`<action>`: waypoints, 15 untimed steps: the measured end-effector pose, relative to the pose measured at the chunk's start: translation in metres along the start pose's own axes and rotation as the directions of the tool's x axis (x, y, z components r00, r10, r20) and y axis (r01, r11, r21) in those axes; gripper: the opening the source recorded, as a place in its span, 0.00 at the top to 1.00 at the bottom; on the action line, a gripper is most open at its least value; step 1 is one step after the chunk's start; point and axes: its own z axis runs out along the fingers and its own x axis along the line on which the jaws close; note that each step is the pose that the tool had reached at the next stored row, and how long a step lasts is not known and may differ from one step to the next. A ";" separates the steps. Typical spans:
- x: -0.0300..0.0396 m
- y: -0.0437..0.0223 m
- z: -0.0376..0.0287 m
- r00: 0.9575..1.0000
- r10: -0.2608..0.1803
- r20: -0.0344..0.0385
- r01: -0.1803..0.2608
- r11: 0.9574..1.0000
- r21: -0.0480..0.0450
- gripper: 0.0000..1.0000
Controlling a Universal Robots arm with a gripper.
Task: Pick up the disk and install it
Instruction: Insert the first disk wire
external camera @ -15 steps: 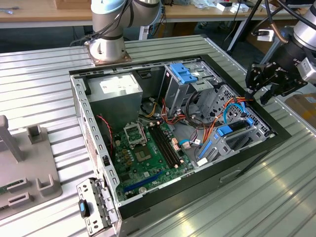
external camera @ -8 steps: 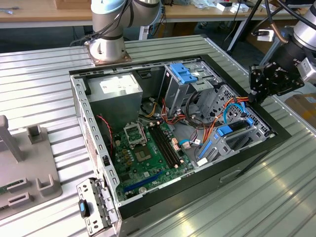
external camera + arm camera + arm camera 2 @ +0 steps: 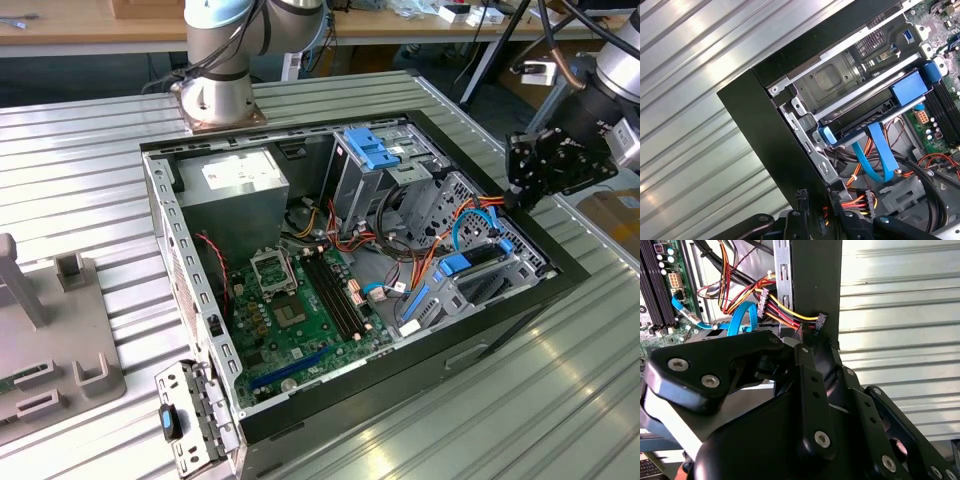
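The open computer case [image 3: 158, 210] is lying on the ribbed counter [image 3: 90, 150]. Toward the exterior view's right, the disk [image 3: 478, 268] is sitting in a corner bay, with blue cables [image 3: 462, 225] looping just beside it. The claw [image 3: 522, 195] is hovering above, apart from the disk — open or closed, I cannot tell. Seemingly the approach is in hand — closing in calls for clearing those cables.

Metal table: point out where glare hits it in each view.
Exterior view: soft sheen streaks the ribbed table beside the computer case. First wrist view: bright bands blow out its ridges. Second wrist view: evenly bright ribs, while the gripper stays dark.
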 end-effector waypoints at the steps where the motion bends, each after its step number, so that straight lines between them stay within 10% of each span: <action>1: 0.0000 0.0001 0.0000 1.000 -0.002 0.000 0.002 1.000 -0.001 0.71; 15: 0.0007 0.0013 -0.0001 1.000 -0.011 0.000 0.011 1.000 -0.001 0.83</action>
